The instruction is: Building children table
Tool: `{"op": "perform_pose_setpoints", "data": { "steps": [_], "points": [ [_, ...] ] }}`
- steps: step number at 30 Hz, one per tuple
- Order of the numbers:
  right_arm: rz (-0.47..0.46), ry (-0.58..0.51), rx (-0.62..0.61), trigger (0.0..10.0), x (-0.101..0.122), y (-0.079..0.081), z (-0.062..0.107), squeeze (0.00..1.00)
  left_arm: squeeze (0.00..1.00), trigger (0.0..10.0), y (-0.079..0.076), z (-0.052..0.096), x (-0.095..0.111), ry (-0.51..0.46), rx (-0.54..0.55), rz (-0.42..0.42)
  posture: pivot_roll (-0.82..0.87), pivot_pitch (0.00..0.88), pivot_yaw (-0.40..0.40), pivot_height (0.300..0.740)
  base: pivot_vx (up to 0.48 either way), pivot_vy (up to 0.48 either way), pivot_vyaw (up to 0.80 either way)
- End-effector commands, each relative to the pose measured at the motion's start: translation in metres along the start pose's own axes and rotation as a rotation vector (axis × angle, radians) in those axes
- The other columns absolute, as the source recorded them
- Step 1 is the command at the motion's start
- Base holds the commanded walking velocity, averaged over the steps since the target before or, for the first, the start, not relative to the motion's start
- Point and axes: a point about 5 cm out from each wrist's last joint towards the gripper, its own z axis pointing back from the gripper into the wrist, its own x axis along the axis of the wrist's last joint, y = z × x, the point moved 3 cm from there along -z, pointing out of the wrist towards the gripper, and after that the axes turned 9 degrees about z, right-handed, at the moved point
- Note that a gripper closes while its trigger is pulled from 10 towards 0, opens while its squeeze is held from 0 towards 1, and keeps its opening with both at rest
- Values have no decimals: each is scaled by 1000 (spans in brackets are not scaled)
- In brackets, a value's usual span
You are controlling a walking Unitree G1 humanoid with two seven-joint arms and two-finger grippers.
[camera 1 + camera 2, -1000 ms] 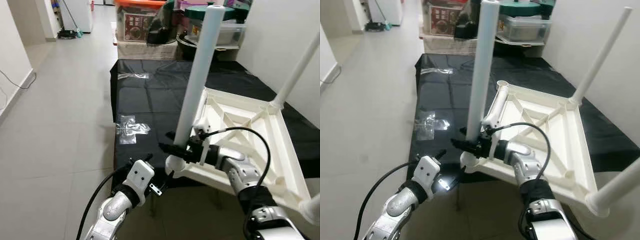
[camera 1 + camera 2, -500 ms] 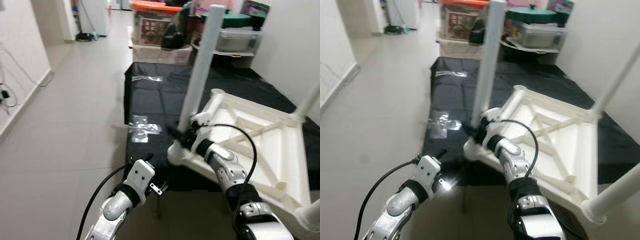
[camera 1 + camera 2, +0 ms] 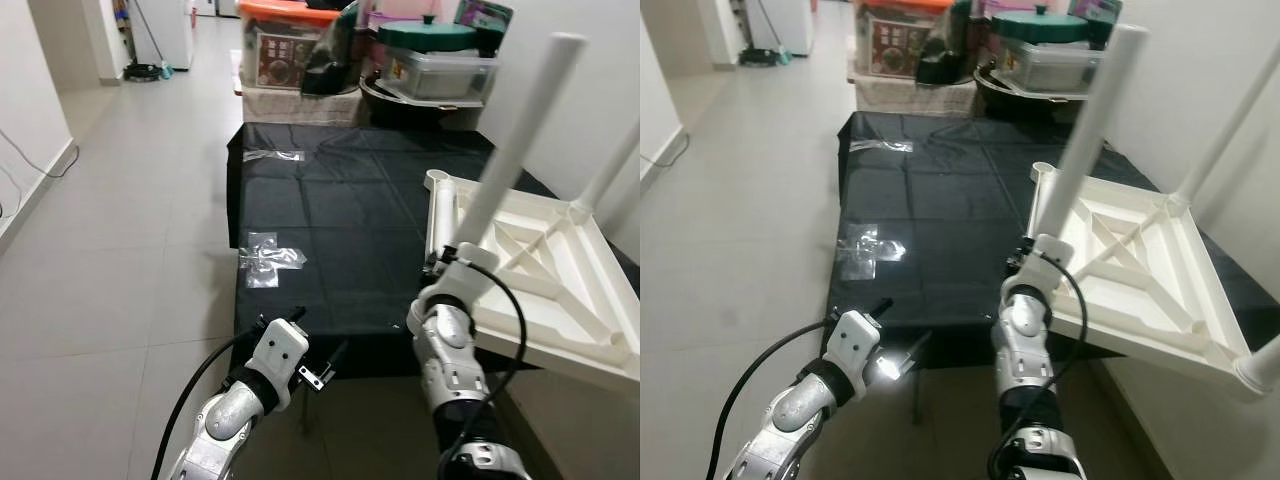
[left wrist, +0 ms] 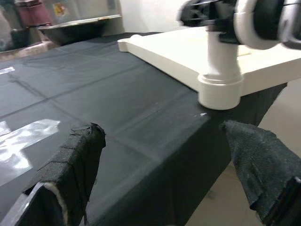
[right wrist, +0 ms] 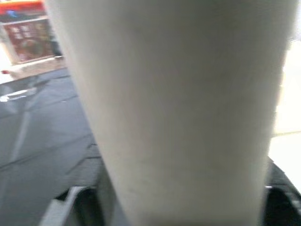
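Note:
The white children's table [image 3: 540,290] lies upside down on a black-covered surface [image 3: 340,220]. Its near-left leg [image 3: 515,140] stands in the corner socket [image 4: 220,89] and leans to the right. My right gripper [image 3: 452,262] is shut on this leg just above the socket; the leg [image 5: 178,108] sits between its black fingers [image 5: 277,197]. Another leg [image 3: 612,160] rises at the far right corner. My left gripper [image 3: 322,368] hangs above the near edge of the black surface, open and holding nothing, with its fingers [image 4: 77,160] wide apart.
Strips of clear tape [image 3: 265,258] lie on the black cloth. Storage boxes [image 3: 290,45] and a green-lidded tub [image 3: 435,55] crowd the far end. Tiled floor [image 3: 100,250] stretches to the left. A white wall [image 3: 560,30] stands close on the right.
The right arm has swung the held table corner to the right, and the leg now leans right instead of standing near upright. The view has shifted too. The left arm has stayed put.

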Motion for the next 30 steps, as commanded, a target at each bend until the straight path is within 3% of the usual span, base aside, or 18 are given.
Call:
{"op": "perform_pose_setpoints", "data": {
  "steps": [1,2,3,4,6,10,11,12,13,14,16,17,22,24,26,30],
  "points": [
    [7,-15,49,10000,2,12,0,1000,0,10000,0,1,-6,24,-2,-2,139,0,-101,740,0,0,0],
    [7,-15,49,10000,2,12,0,1000,0,10000,0,1,-6,24,-2,-2,139,0,-101,740,0,0,0],
    [23,-16,47,10000,2,10,-1,725,0,10000,0,1,-6,25,-2,-2,140,0,-103,740,0,0,0],
    [48,-38,66,10000,4,6,-2,0,0,10000,0,1,-6,25,-3,-2,140,0,-103,740,0,0,0],
    [88,-76,104,10000,7,2,-2,0,0,10000,0,1,-6,25,-2,-2,139,0,-105,740,0,0,0],
    [55,-80,238,10000,1,-8,-5,0,0,10000,0,0,-6,24,-1,-2,142,0,-108,740,0,0,0],
    [33,-57,347,10000,-2,-8,-4,0,0,10000,0,1,-6,23,0,-2,142,0,-108,740,0,0,0],
    [33,-57,347,10000,-2,-8,-4,0,0,10000,0,1,-6,23,0,-2,142,0,-108,740,0,0,0],
    [2,-12,572,10000,-4,-3,0,0,0,10000,0,1,-6,23,0,-2,137,0,-104,740,0,0,0],
    [-11,7,673,10000,-4,-1,3,0,0,10000,0,0,-6,23,-1,-2,137,0,-104,740,0,0,0],
    [-15,17,725,10000,-3,0,5,0,0,10000,0,0,-6,23,-1,-2,137,0,-104,740,0,0,0],
    [1,33,870,10000,2,5,8,0,0,10000,0,0,-6,23,-4,-2,137,0,-104,740,0,0,0],
    [42,46,1052,10000,5,14,14,0,0,10000,0,0,-7,23,-3,-5,145,0,-110,740,0,0,0],
    [42,46,1052,10000,5,14,14,0,0,10000,0,0,-7,23,-3,-5,145,0,-110,740,0,0,0],
    [73,57,1200,10000,9,27,17,0,0,10000,0,0,-7,22,-1,-8,158,0,-118,740,0,0,0],
    [119,87,1321,10000,8,40,21,0,0,10000,0,1,-7,22,0,-10,161,0,-120,740,0,0,0]
  ]
}}
